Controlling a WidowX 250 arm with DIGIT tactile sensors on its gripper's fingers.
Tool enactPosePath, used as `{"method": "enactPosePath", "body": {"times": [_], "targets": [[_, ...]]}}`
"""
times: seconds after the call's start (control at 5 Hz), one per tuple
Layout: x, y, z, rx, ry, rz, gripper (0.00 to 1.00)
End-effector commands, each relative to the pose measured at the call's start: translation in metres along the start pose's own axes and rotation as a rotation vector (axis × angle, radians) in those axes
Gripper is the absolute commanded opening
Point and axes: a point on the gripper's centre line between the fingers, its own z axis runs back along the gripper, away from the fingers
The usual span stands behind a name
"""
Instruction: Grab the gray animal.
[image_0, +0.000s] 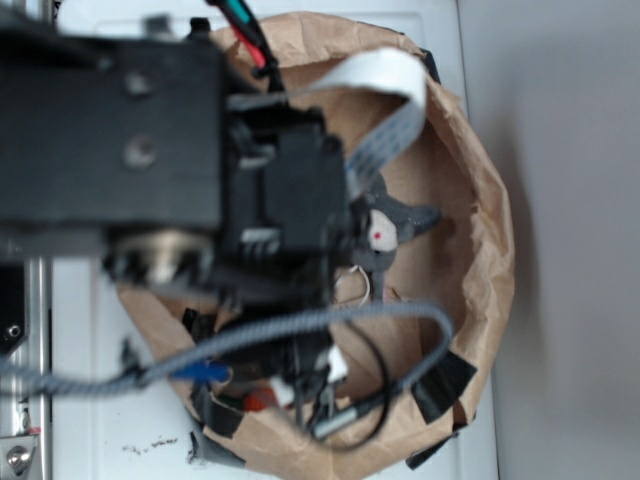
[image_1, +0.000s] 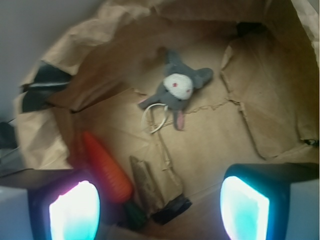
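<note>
The gray animal (image_1: 178, 89) lies on the floor of a brown paper bag, cream face up, with red eyes, pink-lined ears and a white string loop (image_1: 156, 118) beside it. In the exterior view the gray animal (image_0: 388, 228) shows just right of the black arm, partly hidden by it. My gripper (image_1: 159, 210) hangs above the bag, open, with its two glowing fingers (image_1: 74, 212) wide apart and nothing between them. The toy sits well ahead of the fingertips, apart from them.
An orange carrot-like toy (image_1: 106, 167) with a green top and a brown bark-like piece (image_1: 150, 182) lie on the bag floor close to the left finger. The crumpled bag walls (image_1: 60, 100) rise all round. Cables and a ribbon (image_0: 385, 110) hang over the arm.
</note>
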Motion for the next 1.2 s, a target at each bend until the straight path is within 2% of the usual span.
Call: {"method": "enactPosePath", "body": {"times": [0.0, 0.2, 0.4, 0.6, 0.8, 1.0], "targets": [[0.010, -0.003, 0.014, -0.023, -0.052, -0.002, 1.00], [0.010, -0.003, 0.014, -0.023, -0.052, -0.002, 1.00], [0.020, 0.004, -0.011, -0.027, -0.063, 0.026, 1.00], [0.025, 0.009, -0.036, -0.025, -0.116, 0.057, 1.00], [0.039, 0.010, -0.058, -0.016, -0.101, 0.087, 1.00], [0.054, 0.007, -0.078, 0.025, -0.099, 0.136, 1.00]]}}
